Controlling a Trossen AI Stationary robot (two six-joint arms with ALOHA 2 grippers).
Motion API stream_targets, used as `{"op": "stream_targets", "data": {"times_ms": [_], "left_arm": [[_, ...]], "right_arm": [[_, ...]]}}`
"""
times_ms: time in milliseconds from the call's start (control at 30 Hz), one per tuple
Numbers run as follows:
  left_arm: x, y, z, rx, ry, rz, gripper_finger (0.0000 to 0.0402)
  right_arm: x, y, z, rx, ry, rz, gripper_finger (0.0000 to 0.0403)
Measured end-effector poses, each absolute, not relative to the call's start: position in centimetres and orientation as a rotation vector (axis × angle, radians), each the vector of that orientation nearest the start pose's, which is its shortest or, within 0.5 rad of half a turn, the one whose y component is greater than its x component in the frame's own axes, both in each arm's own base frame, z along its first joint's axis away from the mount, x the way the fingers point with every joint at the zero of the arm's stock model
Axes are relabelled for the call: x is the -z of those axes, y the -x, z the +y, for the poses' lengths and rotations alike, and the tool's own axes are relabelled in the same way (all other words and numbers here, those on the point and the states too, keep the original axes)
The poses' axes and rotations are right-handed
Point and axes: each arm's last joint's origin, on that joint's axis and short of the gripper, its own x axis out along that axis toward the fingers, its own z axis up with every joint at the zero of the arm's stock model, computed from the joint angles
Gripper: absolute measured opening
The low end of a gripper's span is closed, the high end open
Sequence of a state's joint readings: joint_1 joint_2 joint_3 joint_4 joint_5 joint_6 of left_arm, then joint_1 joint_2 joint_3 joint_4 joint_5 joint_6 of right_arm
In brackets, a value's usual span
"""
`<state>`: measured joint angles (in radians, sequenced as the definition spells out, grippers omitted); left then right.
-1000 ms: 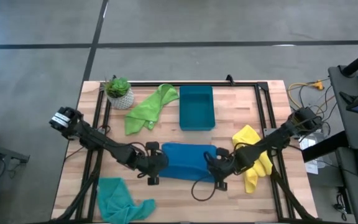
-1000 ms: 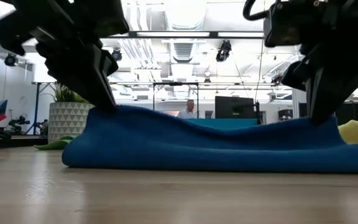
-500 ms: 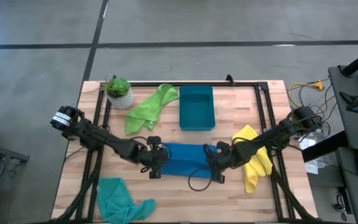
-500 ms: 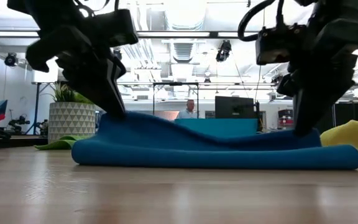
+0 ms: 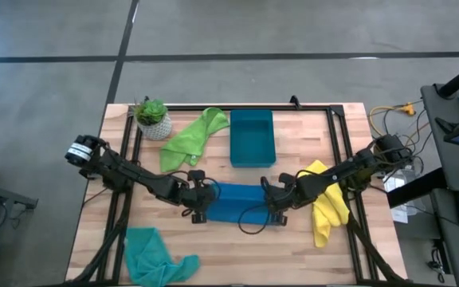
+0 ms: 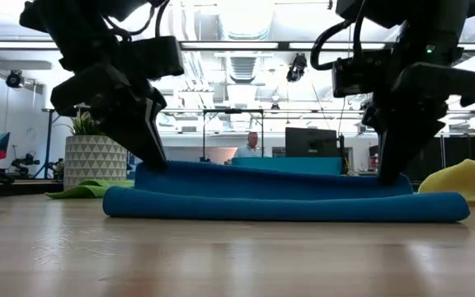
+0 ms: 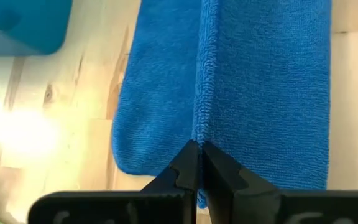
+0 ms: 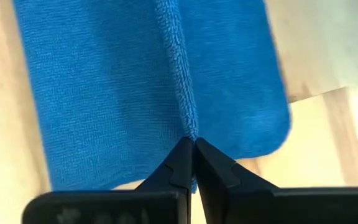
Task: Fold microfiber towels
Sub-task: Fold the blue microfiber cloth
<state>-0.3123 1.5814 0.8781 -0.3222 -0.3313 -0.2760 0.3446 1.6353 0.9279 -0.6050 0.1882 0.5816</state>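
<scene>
Fingers of both the left gripper (image 5: 199, 205) and right gripper (image 5: 277, 203) are pinching the blue towel (image 5: 237, 202) edge; releasing unevenly is risking a crooked fold

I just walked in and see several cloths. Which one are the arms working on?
Start at the teal bin at the table's far edge. Right in front of it lies the blue towel, pinched at each end by the left gripper and right gripper. It alone is folded flat; the others lie crumpled.
</scene>
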Motion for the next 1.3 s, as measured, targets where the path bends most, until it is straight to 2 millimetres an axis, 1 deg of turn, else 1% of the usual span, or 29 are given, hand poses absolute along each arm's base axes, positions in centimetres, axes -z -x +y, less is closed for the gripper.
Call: {"op": "stream_targets", "data": {"times_ms": [233,433,667,767,867,967,1067,1133,1200,1300], "left_arm": [[-17.3,-28.9,-7.0,-0.187,-0.060,0.960,0.0000],[-17.4,-29.4,-5.9,-0.197,-0.102,0.945,0.0000],[-17.3,-29.6,-4.2,-0.254,-0.080,0.947,0.0003],[-17.0,-29.4,-3.6,-0.273,-0.074,0.962,0.0026],[-16.8,-29.2,-3.0,-0.295,-0.068,0.990,0.0063],[-16.8,-29.0,-2.5,-0.311,-0.065,1.012,0.0102],[-16.9,-28.9,-2.4,-0.314,-0.059,1.009,0.0130],[-17.0,-29.1,-2.5,-0.268,-0.031,1.005,0.0141],[-17.1,-29.3,-2.8,-0.180,0.019,0.991,0.0144],[-16.9,-29.6,-3.1,-0.121,0.049,0.989,0.0136]], "right_arm": [[-16.2,-27.4,8.2,0.277,-0.142,1.231,0.0011],[-16.1,-27.5,7.0,0.310,-0.148,1.250,0.0011],[-16.1,-27.7,5.9,0.350,-0.174,1.257,0.0014],[-16.1,-27.8,5.3,0.384,-0.204,1.260,0.0032],[-16.3,-27.5,4.8,0.453,-0.222,1.253,0.0059],[-17.5,-27.1,4.5,0.506,-0.244,1.196,0.0091],[-18.9,-27.0,4.6,0.475,-0.294,1.122,0.0115],[-19.8,-27.0,5.2,0.417,-0.330,1.068,0.0126],[-20.6,-27.2,5.9,0.353,-0.373,1.015,0.0130],[-20.9,-27.6,7.0,0.313,-0.438,0.952,0.0130]]}}
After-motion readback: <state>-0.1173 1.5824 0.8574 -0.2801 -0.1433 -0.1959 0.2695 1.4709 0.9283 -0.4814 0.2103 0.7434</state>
